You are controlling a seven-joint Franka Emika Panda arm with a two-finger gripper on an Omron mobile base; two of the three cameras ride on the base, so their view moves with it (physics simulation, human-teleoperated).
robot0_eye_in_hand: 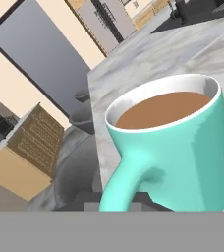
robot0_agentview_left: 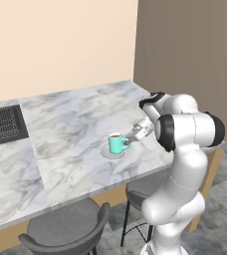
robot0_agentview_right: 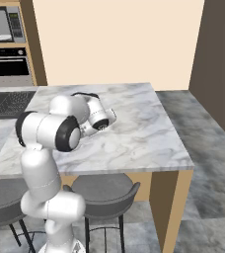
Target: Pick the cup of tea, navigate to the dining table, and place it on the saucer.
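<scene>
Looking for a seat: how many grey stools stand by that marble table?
2 in the left base view: one round grey padded stool at the dining table's near edge, another behind the arm. More may be hidden.

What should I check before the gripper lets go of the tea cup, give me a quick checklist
1. Cup of tea over the saucer: ok, it sits within the dish's outline in the left base view.
2. Cup bottom resting on the saucer: cannot tell, contact is not clear.
3. Cup upright: ok, the tea sits level below the rim in the hand view.
4. Gripper shut on the handle: ok.
5. Saucer well in from the dining table edge: ok.
6. Tea spilled: ok, none on the marble.
</scene>
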